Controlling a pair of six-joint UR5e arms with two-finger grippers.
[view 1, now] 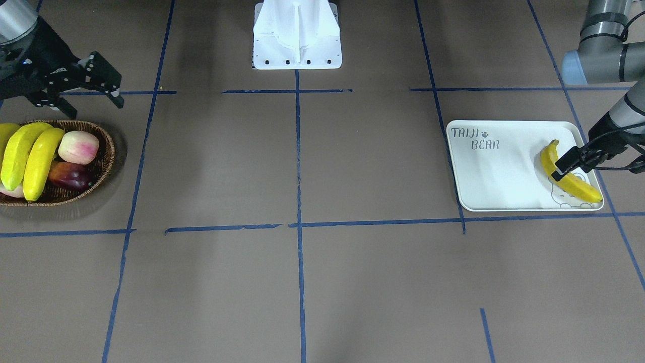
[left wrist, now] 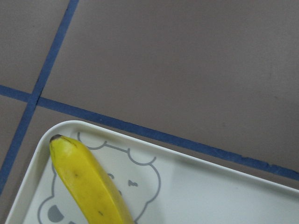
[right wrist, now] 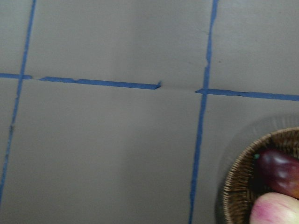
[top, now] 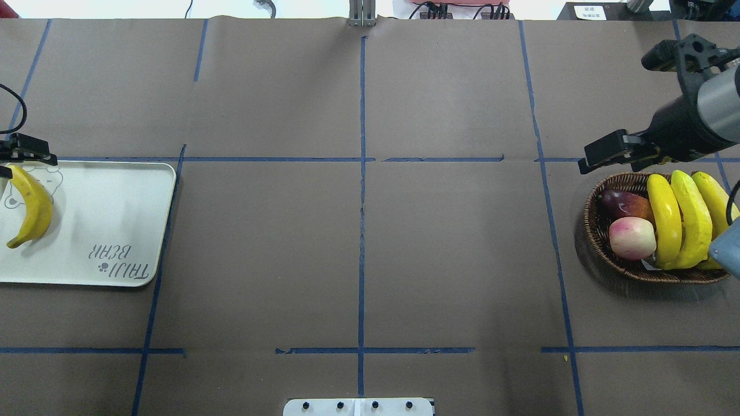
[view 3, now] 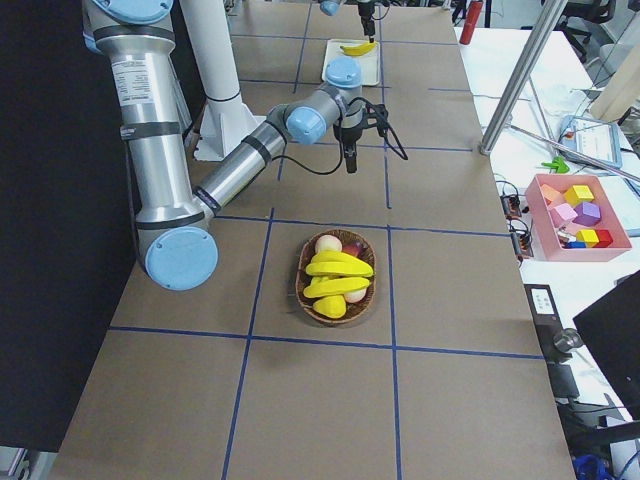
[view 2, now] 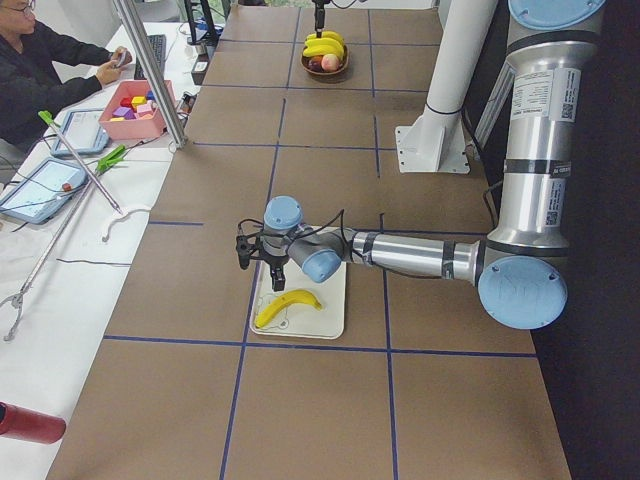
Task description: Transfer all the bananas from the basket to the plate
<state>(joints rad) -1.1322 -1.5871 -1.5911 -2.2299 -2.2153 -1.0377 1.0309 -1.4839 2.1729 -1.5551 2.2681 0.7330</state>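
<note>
Bananas (view 1: pixel 30 159), three of them, are being kept side by side inside the basket (view 1: pixel 106 164), crowded against a peach (view 1: pixel 78 147) and a dark red fruit (view 1: pixel 70 176). A fourth banana (top: pixel 34 211) is lying on the plate (view 1: pixel 494 171), well apart from the basket. The right gripper (view 1: pixel 98 109) is being held raised near the basket, off to one side rather than over it, its fingers spread wide and empty. The left gripper (view 1: pixel 567 166) is being held over the fourth banana, far from the basket; its fingers are parted wide. Trouble is likely being risked at the basket. The smooth, curved bananas are touching one another, so two could be dragged up together or one squeezed out of the grip. The light-looking basket could be shifted, or the peach nudged over its rim.
</note>
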